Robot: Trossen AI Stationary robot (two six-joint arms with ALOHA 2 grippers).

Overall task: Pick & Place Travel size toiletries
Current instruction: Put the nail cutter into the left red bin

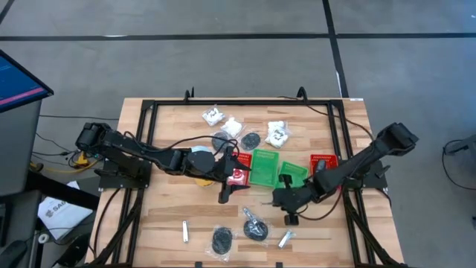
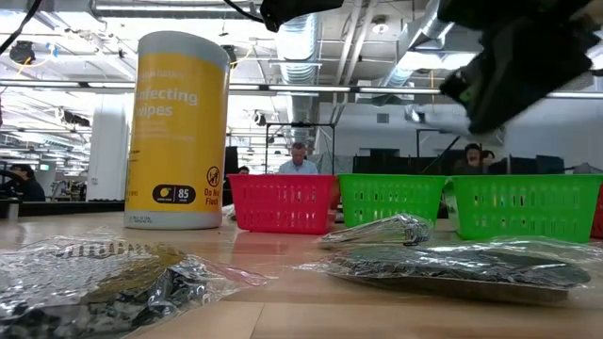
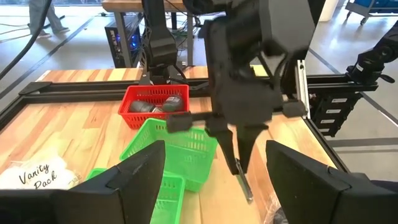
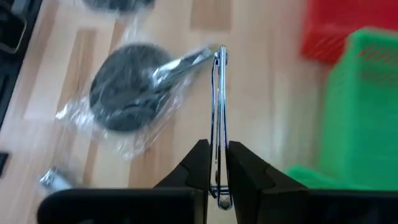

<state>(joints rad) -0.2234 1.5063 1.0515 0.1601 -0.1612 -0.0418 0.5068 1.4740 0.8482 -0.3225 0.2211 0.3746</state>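
The toiletries lie spread over the table: white packets (image 1: 277, 132), bagged dark discs (image 1: 255, 227) and a short silvery tube (image 1: 184, 232). My right gripper (image 4: 217, 149) is above the table's near middle (image 1: 288, 214), shut on a thin silvery nail clipper. Below it a bagged disc (image 4: 127, 93) lies flat with another silvery piece (image 4: 183, 62) on top of it. My left gripper (image 3: 214, 186) stands open by the bins (image 1: 225, 195), holding nothing, and faces the right gripper. My right gripper pinches one end of the silvery nail clipper between its two fingers, slanting down from above. The nail clipper runs along the fingers and sticks out past their tips. It hangs below them (image 3: 244, 183), clear of the table.
Red bins (image 1: 238, 171) (image 1: 323, 161) and green bins (image 1: 264, 165) (image 1: 292, 173) stand in a row across the middle. A tall yellow wipes canister (image 2: 179, 132) stands behind my left arm. A black frame (image 1: 149, 112) rims the table. People sit in the room behind.
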